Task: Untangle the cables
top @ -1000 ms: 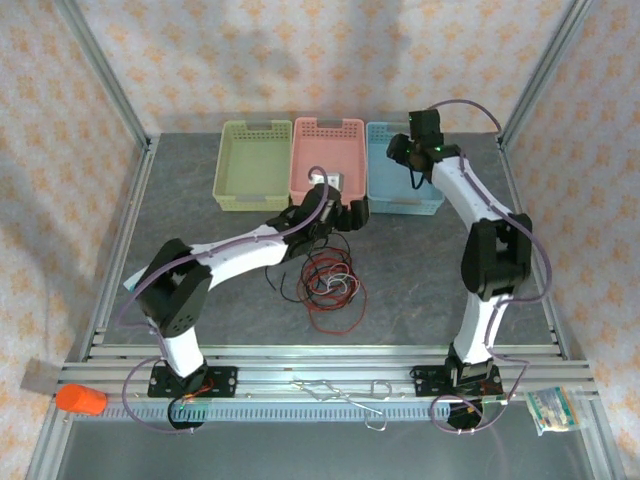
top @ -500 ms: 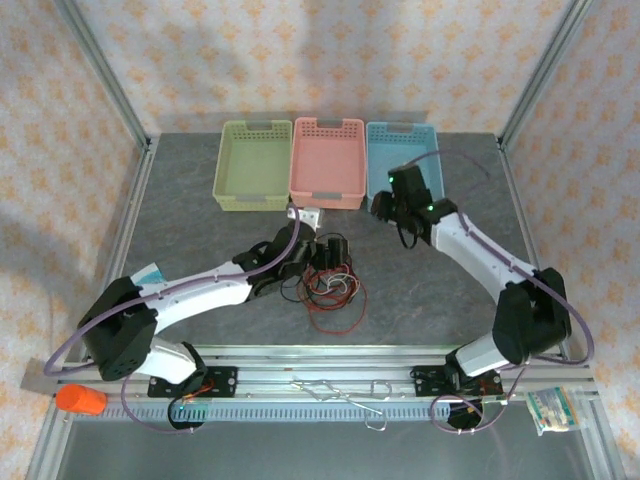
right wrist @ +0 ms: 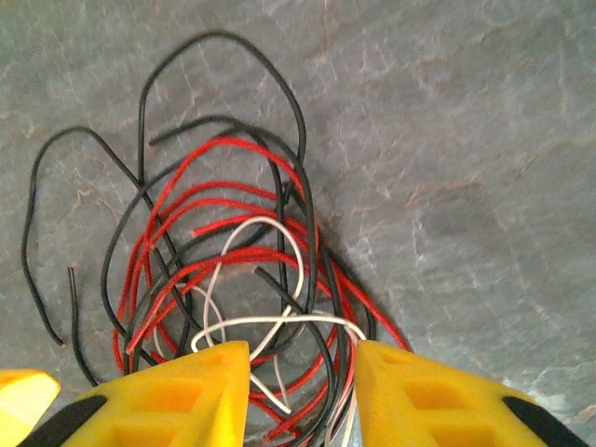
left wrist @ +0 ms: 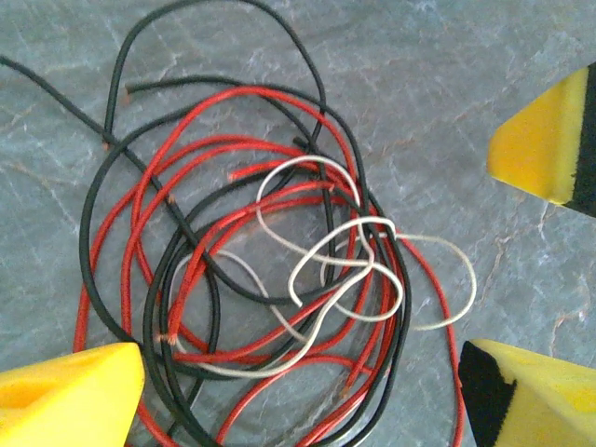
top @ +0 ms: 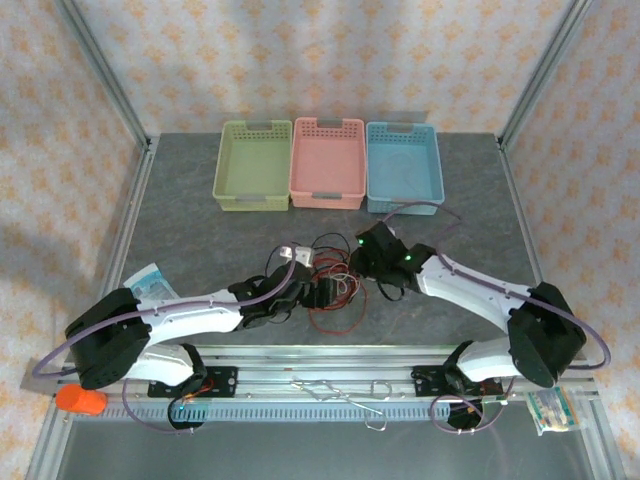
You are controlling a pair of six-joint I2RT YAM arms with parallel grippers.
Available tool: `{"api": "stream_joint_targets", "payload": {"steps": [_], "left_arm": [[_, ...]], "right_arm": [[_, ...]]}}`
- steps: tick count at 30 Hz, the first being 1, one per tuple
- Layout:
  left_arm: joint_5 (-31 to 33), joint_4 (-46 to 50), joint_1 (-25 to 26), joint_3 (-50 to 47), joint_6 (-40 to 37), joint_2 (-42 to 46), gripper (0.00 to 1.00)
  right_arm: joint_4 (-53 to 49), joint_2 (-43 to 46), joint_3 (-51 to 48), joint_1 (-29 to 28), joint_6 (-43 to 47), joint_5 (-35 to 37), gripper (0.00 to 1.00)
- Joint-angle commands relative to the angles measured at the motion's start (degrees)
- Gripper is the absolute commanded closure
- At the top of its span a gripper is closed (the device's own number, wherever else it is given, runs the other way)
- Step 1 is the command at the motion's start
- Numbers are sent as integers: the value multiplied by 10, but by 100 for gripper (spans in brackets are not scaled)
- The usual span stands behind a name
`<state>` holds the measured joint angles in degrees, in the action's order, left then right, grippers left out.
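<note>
The cables (top: 343,292) are thin, flexible, smooth-sheathed wires in red, black and pale white. They are laid in loose, overlapping loops as a single tangle on the grey, marble-veined table (top: 200,240), near its front middle. The left gripper (left wrist: 298,400) is fitted with yellow wedge-shaped fingers (left wrist: 65,396) and is spread wide. The tangle is located between and just ahead of these fingers. The right gripper (right wrist: 300,396) is set narrow, with a visible gap between its fingers. Red, black and white strands are routed through that gap; whether any strand is pinched cannot be determined.
</note>
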<state>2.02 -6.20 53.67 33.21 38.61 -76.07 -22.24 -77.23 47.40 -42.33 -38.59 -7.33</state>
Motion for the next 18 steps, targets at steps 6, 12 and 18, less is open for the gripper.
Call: {"api": "stream_joint_targets", "payload": {"steps": [6, 12, 18], "left_arm": [[12, -56, 8, -12, 25, -1, 11], [18, -59, 8, -10, 18, -12, 10], [25, -62, 9, -14, 17, -11, 10]], "right_arm": [[-6, -23, -26, -20, -46, 26, 66], [-11, -33, -33, -24, -47, 10, 66], [-2, -37, -41, -28, -49, -10, 67]]}}
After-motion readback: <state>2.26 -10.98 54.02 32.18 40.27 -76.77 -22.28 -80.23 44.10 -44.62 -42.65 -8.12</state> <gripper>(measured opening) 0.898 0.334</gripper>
